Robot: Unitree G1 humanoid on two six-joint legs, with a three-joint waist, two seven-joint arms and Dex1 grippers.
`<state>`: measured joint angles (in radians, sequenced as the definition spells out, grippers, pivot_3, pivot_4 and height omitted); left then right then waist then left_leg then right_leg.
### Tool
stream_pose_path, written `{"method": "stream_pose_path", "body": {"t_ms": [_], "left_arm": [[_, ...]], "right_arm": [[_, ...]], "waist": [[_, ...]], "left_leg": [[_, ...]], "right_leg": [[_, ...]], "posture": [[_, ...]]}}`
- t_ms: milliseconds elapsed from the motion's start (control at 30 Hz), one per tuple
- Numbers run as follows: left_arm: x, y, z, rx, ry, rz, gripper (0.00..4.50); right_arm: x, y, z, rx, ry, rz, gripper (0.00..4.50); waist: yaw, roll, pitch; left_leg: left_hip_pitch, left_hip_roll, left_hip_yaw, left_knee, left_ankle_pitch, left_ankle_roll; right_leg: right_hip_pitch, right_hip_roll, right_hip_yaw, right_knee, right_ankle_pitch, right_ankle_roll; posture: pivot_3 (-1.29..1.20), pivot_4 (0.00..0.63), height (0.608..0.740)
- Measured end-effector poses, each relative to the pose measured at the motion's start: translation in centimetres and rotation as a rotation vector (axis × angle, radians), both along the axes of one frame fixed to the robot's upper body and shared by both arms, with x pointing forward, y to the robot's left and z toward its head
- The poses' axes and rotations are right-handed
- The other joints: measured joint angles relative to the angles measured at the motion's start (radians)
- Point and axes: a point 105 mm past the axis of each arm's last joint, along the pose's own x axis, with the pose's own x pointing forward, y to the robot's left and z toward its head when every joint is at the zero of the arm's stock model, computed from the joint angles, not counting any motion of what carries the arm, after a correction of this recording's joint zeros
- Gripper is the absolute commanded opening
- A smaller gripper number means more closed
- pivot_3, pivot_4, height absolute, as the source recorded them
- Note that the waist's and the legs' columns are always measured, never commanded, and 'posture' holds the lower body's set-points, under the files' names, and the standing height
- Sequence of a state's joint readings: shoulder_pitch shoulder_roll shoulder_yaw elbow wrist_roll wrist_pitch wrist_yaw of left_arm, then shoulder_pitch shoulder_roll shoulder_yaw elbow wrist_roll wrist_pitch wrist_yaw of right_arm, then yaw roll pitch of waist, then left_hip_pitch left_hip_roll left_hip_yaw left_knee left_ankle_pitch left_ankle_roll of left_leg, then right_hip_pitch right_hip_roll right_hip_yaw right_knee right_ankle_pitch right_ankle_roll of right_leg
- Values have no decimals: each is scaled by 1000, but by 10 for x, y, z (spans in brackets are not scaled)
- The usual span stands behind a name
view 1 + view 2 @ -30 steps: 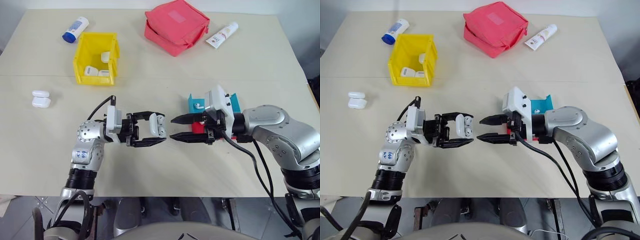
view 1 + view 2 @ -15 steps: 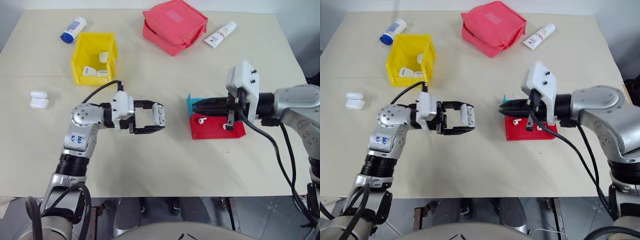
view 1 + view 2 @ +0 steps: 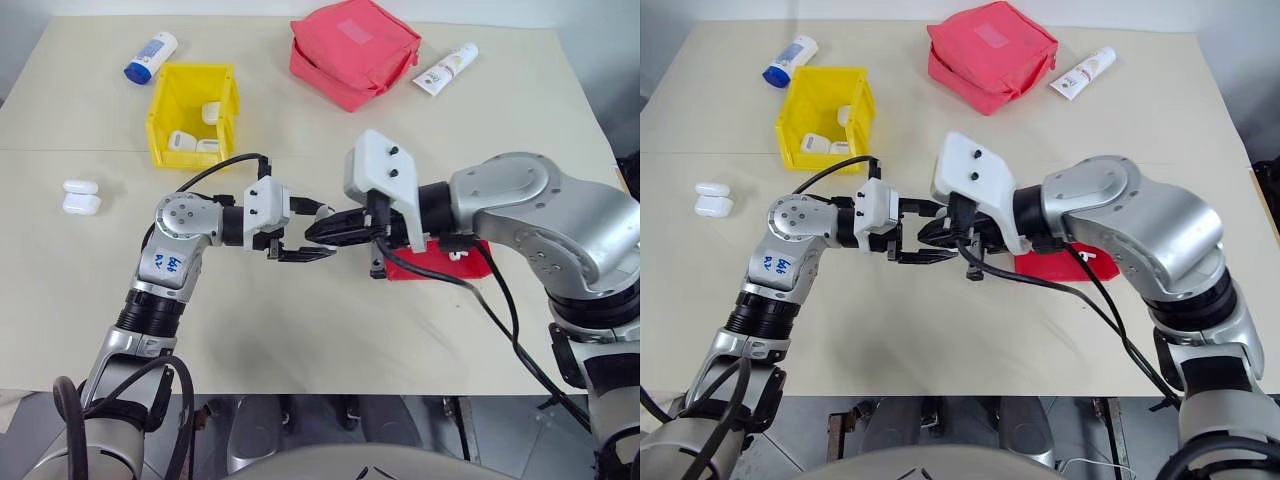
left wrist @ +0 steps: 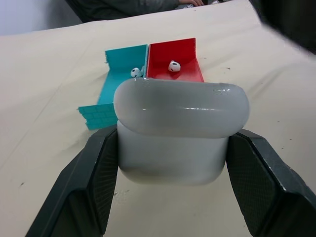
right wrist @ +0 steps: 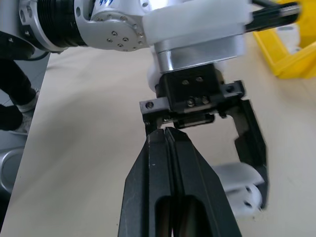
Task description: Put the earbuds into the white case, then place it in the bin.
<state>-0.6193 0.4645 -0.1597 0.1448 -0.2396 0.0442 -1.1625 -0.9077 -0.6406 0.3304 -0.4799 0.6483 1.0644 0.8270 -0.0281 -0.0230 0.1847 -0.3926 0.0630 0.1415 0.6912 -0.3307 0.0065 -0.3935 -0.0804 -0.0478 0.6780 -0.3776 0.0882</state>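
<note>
White case (image 4: pixel 180 131): clamped lid-open between left gripper (image 3: pixel 300 232) fingers. Right gripper (image 3: pixel 335 228): pinched closed, tips beside case. Earbuds (image 4: pixel 173 66) lie in trays beyond. Step: likely closing lid; next, push it shut.

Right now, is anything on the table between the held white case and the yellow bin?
Nothing visible does. The left gripper holds the white case above bare table, and the stretch toward the bin is open. The right gripper, fingers shut, sits on the far side from the bin.
</note>
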Motion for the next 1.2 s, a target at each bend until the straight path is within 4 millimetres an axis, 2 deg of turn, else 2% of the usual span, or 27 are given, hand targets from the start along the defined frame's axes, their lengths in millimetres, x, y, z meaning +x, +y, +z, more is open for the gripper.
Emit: {"method": "stream_pose_path", "body": {"t_ms": [167, 300, 433, 567, 633, 767, 933, 1100, 1133, 1200], "left_arm": [[-1, 0, -1, -1, -1, 1, 2876], [-4, 5, -7, 0, 21, 19, 2876], [-8, 13, -7, -26, 34, 53, 2876], [-11, 23, 9, -87, -11, 89, 2876], [-11, 26, 11, -107, -12, 107, 2876], [-10, 26, 19, -194, -4, 148, 2876], [1, 39, 33, -315, 17, 259, 2876], [12, 53, 47, -437, 8, 365, 2876], [17, 58, 52, -461, -3, 400, 2876], [28, 72, 57, -499, -29, 487, 2876]], "right_arm": [[8, 5, -11, -41, -8, -16, 30], [19, 0, -12, -59, -38, -66, 30], [32, -24, -14, -93, -67, -146, 30], [45, -57, -23, -124, -49, -244, 30], [47, -64, -22, -106, -55, -261, 30], [41, -70, -9, 42, -65, -214, 846], [29, -79, -3, 173, -39, -120, 2550], [27, -87, -15, 194, -4, -68, 4261], [27, -88, -16, 198, 0, -58, 4473], [27, -90, -17, 203, 4, -49, 4473]], "waist": [[0, 0, 0], [0, 0, 0], [1, 0, 0], [0, 0, 0], [0, 0, 0], [1, 0, 0], [1, 0, 0], [1, 0, 0], [1, 0, 0], [1, 0, 0]], "left_leg": [[0, 0, 0, 0, 0, 0], [0, 0, 0, 0, 0, 0], [0, 0, 0, 0, 0, 0], [0, 0, 0, 0, 0, 0], [0, 0, 0, 0, 0, 0], [0, 0, 0, 0, 0, 0], [1, 0, 0, 0, 0, 0], [1, 0, 0, 0, 0, 0], [2, 0, 0, 0, 0, 0], [2, 0, 0, 0, 0, 0]], "right_leg": [[0, 0, 0, 0, 0, 0], [0, 0, 0, 0, 0, 0], [0, -1, 0, 0, 0, 0], [0, -1, 0, -2, 0, 0], [0, 0, 0, -2, 0, 0], [1, 0, 0, -2, 0, 0], [1, 0, 0, -3, 0, 0], [1, 0, 0, -3, 0, 0], [1, 0, 0, -3, 0, 0], [2, 0, 0, -3, 0, 0]], "posture": [[0, 150, 740], [0, 150, 740], [0, 150, 740], [0, 150, 740], [0, 150, 740], [0, 150, 740], [0, 150, 740], [0, 150, 740], [0, 150, 740], [0, 150, 740]]}}
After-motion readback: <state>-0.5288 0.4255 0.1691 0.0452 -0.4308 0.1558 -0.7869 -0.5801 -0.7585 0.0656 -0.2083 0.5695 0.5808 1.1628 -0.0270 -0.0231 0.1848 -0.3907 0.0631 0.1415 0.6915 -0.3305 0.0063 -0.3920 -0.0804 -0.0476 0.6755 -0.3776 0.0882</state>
